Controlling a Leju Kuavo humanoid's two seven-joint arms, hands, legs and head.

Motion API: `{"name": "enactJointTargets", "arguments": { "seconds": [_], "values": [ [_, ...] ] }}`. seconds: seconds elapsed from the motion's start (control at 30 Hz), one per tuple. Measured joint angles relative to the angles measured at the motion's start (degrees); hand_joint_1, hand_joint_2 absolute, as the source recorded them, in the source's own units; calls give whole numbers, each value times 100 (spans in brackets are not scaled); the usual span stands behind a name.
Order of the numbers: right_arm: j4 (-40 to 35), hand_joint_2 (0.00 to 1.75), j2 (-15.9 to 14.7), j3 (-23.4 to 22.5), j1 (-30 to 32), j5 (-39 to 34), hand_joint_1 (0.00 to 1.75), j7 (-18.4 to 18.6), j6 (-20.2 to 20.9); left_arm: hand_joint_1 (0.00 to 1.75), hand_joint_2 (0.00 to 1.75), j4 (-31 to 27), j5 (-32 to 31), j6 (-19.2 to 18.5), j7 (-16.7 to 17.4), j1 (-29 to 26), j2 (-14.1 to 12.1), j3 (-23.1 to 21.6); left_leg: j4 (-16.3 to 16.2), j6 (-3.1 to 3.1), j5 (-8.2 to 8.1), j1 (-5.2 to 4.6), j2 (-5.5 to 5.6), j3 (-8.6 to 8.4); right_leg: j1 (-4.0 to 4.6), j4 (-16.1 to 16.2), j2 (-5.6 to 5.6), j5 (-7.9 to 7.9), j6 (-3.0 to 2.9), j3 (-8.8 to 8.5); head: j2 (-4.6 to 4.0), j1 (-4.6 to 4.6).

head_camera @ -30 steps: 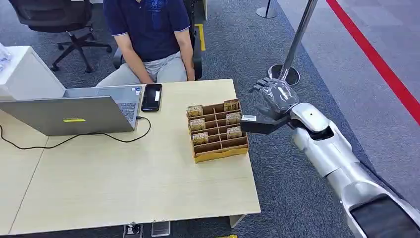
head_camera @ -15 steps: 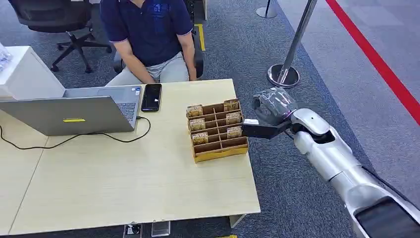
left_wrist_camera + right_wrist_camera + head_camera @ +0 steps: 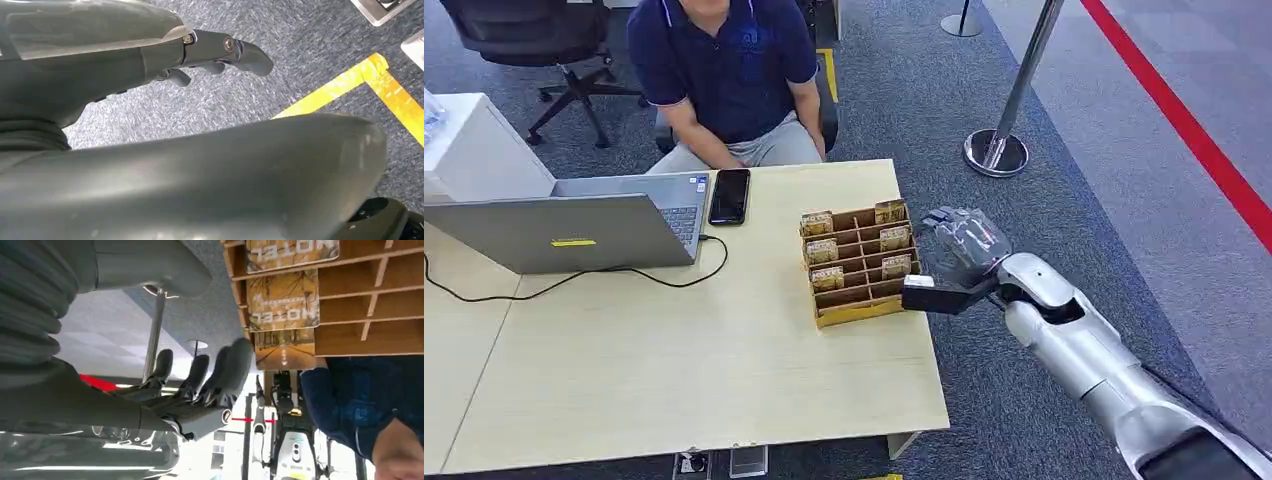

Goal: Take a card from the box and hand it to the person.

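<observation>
The right hand (image 3: 959, 250) is hovering just beside the box (image 3: 862, 265) on the table (image 3: 674, 370), fingers apart and holding nothing, while the cards (image 3: 896, 239) are standing in its slots, facing away from the seated person (image 3: 729, 70).

The robot's right hand (image 3: 200, 385) reaches toward a wooden divided box (image 3: 350, 335), its dark fingers (image 3: 230, 370) spread apart and holding nothing. Printed cards (image 3: 282, 300) stand in the compartments just beyond the fingertips, the nearest of them close to the fingers but not touching. Past the box sits a person in a dark blue shirt (image 3: 370, 395). A metal stanchion post (image 3: 154, 335) stands behind the hand, on grey carpet.
</observation>
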State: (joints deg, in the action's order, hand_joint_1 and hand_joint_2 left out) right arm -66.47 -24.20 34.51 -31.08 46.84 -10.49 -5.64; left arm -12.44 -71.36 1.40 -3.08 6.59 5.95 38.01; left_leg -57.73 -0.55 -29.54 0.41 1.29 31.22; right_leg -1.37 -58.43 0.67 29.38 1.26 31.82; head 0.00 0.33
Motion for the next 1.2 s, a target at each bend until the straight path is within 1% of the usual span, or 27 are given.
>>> {"name": "enactJointTargets", "arguments": {
  "seconds": [0.07, 0.1, 0.33, 0.53, 0.63, 0.67, 0.97, 1.03, 1.07, 1.1, 1.13, 1.2],
  "values": [
    [-2, 175, 24, 13, 7, 55, 68, 18, -11, 0, 0, 0, 2, 0, 0, 0, 0, 0, 0, 0, 0, 0, 0, 0, 0, 0, 0, 0, 0, 0, 0, 2],
    [-2, 175, 42, 22, 7, 98, 72, 26, -13, 0, 0, 0, 2, 0, -2, 1, 0, 0, 0, 0, 0, 0, 0, 0, 0, 0, 0, 0, 0, 0, 0, 0],
    [-9, 175, 145, 29, 6, 203, 70, 70, -24, 0, 0, 0, 2, 0, -2, 1, 0, 0, 0, 0, 0, 0, 0, 0, 0, 0, 0, 0, 0, 0, 0, 0],
    [-50, 175, 241, 55, 3, 433, 72, 140, -105, 0, 0, 0, 2, 7, -2, 0, 0, 0, 0, 0, 0, 0, 0, 0, 0, 0, 0, 0, 0, 0, 0, -2],
    [-50, 175, 287, 96, 1, 527, 68, 162, -114, 0, 0, 0, 2, 7, -2, 1, 2, 0, 0, 0, 0, 0, 0, 0, 0, 0, 0, 0, 0, 0, 0, 0],
    [-50, 175, 302, 114, -2, 549, 73, 170, -114, 0, 0, 0, 2, 7, -2, 0, 2, 0, 0, 0, 0, 0, 0, 0, 0, 0, 0, 0, 0, -1, 0, 0],
    [48, 175, 507, 260, -39, 841, 72, 308, -236, 0, 0, 0, 11, 17, -2, -2, 7, 7, 1, 0, 0, 0, 0, 1, 0, -1, 0, 0, 0, 0, 0, 0],
    [92, 175, 562, 293, -41, 931, 77, 356, -286, 0, 0, 0, 20, 24, -2, -2, 7, 13, 2, 0, 0, 0, 0, 1, 0, -1, 0, 0, 0, 0, 0, -2],
    [116, 175, 588, 304, -41, 961, 75, 380, -310, 0, 0, 0, 20, 26, -2, -2, 7, 15, 2, 0, 0, 0, 0, 1, 0, -1, 0, 0, 0, 0, 0, -4],
    [144, 175, 608, 313, -44, 1007, 79, 398, -334, 0, 0, 0, 20, 31, -2, -4, 9, 20, 2, 0, 0, 0, 0, 1, 0, -1, 0, 0, 0, -1, 0, -2],
    [177, 175, 630, 326, -52, 1025, 75, 411, -348, 0, 0, 0, 20, 35, -2, -6, 9, 22, 2, 0, 0, 0, 0, 1, 0, -1, 0, 0, 0, 0, 0, 0],
    [227, 175, 660, 348, -61, 1045, 77, 431, -382, 0, 0, 0, 20, 35, -2, -8, 9, 24, 1, 0, 0, 0, 0, 1, 0, -1, 0, 0, 0, 0, 0, 2]
  ]
}}
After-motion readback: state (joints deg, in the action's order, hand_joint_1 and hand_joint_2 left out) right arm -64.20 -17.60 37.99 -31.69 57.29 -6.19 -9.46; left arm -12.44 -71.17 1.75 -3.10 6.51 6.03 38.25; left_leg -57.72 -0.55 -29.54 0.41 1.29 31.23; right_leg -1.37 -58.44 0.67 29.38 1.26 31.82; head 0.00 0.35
